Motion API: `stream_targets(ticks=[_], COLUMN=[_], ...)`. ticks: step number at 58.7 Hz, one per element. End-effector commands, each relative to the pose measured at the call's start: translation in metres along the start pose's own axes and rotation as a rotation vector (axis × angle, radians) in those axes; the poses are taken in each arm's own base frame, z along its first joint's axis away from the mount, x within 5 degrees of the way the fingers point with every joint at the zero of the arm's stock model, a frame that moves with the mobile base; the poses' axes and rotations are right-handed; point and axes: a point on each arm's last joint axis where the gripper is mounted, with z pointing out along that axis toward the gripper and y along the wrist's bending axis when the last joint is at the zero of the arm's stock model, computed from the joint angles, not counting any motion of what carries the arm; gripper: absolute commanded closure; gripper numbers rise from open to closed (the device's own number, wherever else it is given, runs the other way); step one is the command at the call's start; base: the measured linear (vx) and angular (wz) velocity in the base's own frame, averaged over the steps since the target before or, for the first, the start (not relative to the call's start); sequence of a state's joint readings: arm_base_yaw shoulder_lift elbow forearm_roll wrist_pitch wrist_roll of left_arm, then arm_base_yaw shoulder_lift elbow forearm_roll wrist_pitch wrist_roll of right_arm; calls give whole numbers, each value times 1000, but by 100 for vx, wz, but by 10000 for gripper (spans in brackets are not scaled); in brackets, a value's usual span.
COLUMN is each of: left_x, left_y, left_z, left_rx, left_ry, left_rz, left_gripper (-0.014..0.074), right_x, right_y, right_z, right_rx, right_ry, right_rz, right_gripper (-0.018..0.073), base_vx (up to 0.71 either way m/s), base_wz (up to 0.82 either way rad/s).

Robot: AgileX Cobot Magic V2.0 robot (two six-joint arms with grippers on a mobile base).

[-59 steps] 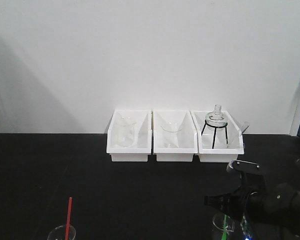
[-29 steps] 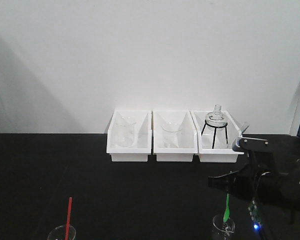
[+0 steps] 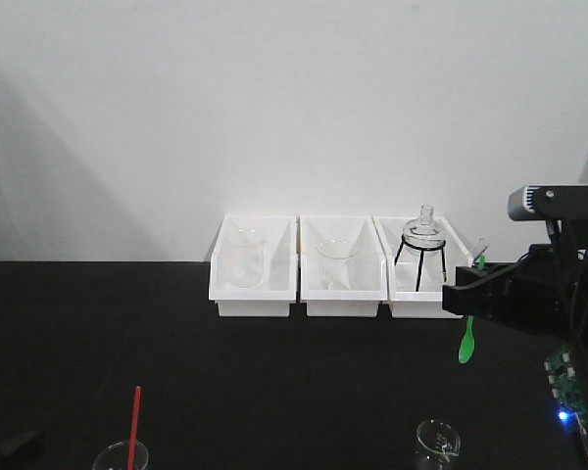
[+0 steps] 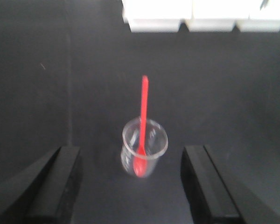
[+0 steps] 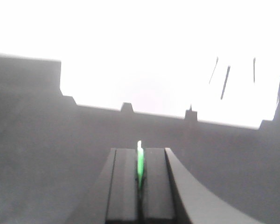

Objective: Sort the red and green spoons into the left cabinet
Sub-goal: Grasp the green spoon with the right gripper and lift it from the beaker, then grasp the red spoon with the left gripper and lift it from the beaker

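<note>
Right claw (image 5: 140, 155) rose clear of empty beaker (image 3: 437, 441), clamped on green spoon (image 3: 466, 345). Spoon hung vertical, bowl below claw. Left claw (image 4: 130, 151) spread; red spoon (image 4: 142, 116) upright dead ahead. Cabinet in view.

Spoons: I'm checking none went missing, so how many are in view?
2. The red spoon stands in a glass beaker at the front left; the green spoon hangs pinched in the right claw. Others could lie outside the views.
</note>
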State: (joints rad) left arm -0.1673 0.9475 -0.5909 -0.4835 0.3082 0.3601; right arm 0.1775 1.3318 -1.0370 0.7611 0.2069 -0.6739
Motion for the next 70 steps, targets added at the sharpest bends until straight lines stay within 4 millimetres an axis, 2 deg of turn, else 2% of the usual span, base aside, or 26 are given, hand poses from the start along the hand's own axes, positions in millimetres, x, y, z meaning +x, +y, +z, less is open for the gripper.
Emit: stream_targets(ticks=[1,17,31,55,70], left_x=[-15,-33,-46,-55,-50], left_y=[0,0,-3,4,8], left_z=[17,75,114,161,184], left_rx=[9,73,136,116,107], left_ry=[-48,37,110,139,171], left_rz=[-10,-33,-60,-71,-78], left_gripper=[42,42,42,42,42], right_x=[-25,-27,-27,-27,-27], right_y=[1,2,2,2,2], right_z=[-22,-27,-27,-27,-27], right_rx=[26,22,24,24,25], right_ry=[-127,-137,-136,-136,-138], right_rz=[-20,-30,-60,-60,-60], right_gripper=[565,565,565,565,565], base_vx=[0,0,0,0,0], base_wz=[0,0,0,0,0])
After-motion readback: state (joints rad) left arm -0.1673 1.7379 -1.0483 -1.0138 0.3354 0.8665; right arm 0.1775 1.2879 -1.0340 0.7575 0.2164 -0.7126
